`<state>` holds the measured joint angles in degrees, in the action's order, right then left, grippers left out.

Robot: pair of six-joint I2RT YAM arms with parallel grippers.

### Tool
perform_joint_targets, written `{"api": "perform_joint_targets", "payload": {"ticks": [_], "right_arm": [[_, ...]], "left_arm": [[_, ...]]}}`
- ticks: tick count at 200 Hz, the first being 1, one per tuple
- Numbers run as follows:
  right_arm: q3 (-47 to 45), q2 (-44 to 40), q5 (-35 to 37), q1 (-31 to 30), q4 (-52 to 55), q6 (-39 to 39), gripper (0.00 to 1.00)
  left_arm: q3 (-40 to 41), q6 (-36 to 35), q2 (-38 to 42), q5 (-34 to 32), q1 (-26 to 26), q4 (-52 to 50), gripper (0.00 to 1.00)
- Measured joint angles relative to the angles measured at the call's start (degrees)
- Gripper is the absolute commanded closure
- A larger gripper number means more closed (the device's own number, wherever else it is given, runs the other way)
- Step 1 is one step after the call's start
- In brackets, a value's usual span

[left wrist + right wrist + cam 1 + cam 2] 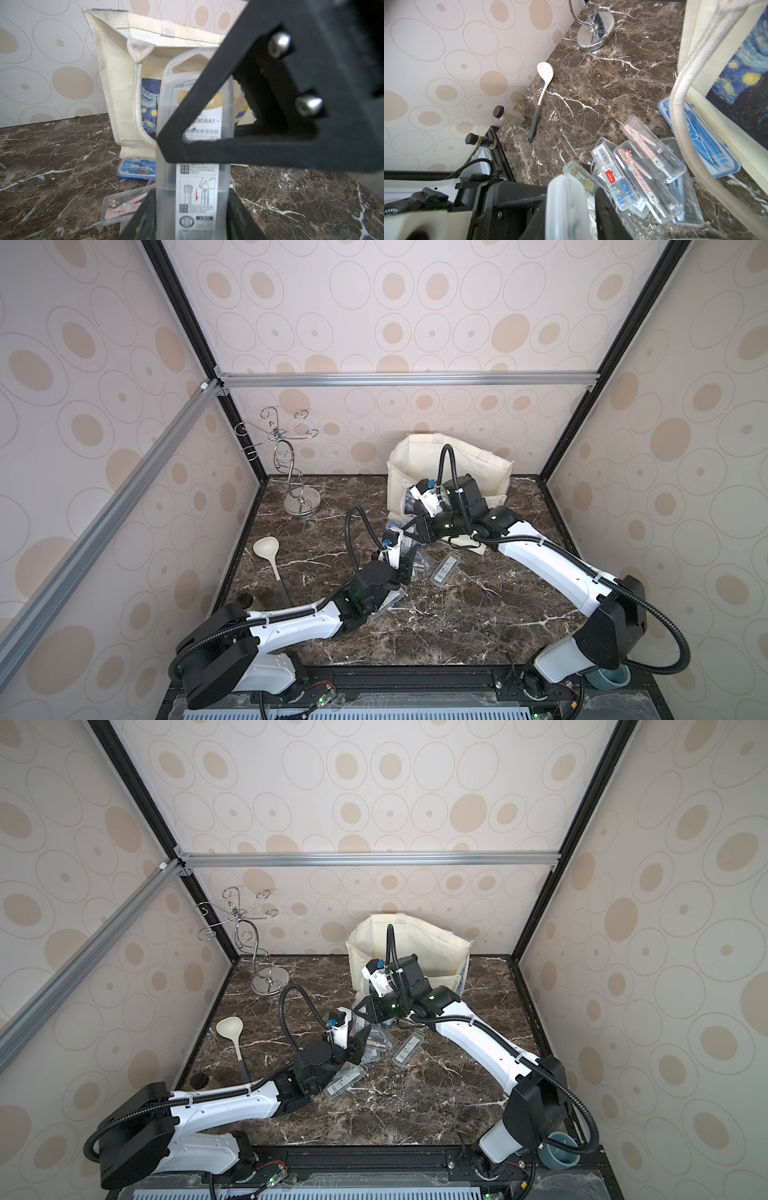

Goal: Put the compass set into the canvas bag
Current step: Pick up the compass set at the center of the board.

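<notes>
A translucent compass set (pixel 197 187) with a printed label stands upright between the fingers of my left gripper (pixel 192 199), which is shut on its lower part. My right gripper (pixel 571 207) comes in from the side and is closing on the upper part of the same compass set (pixel 566 203); its black finger (pixel 228 151) crosses the label. In a top view the two grippers (pixel 409 560) (pixel 419 531) meet in front of the canvas bag (pixel 415 456). The bag (pixel 116 83) stands open-topped behind them, its Starry Night print facing forward.
Several more compass cases lie on the marble before the bag: pink ones (pixel 652 149), a blue one (pixel 708 145), a clear one (pixel 445 568). A chrome hook stand (pixel 291 464) is at the back left, with a cream ladle (pixel 270 556) and two small bottles (pixel 508 116) along the left wall.
</notes>
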<state>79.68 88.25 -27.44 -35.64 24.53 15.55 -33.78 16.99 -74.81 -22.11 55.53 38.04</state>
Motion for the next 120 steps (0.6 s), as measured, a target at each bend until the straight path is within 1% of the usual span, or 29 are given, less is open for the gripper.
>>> {"api": "perform_joint_targets", "payload": {"ticks": [34,63,83,97,120], "right_arm": [[0.0,0.0,-0.09,0.07,-0.31,0.0,0.8],[0.0,0.0,-0.17,0.0,-0.33,0.26,0.81],[0.09,0.0,0.0,0.0,-0.31,0.26,0.81],[0.63,0.09,0.28,-0.02,0.11,0.22,0.81],[3.74,1.11,1.46,-0.02,1.44,-0.26,0.81]], "left_arm": [[0.0,0.0,0.0,0.07,-0.2,0.59,0.44],[0.0,-0.11,0.0,0.04,-0.26,1.09,0.28],[0.07,-0.24,0.09,-0.04,-0.31,1.36,0.1],[0.46,-0.61,0.59,0.22,-0.33,1.4,0.01],[2.16,-1.88,2.78,0.94,-0.35,1.33,0.0]]}}
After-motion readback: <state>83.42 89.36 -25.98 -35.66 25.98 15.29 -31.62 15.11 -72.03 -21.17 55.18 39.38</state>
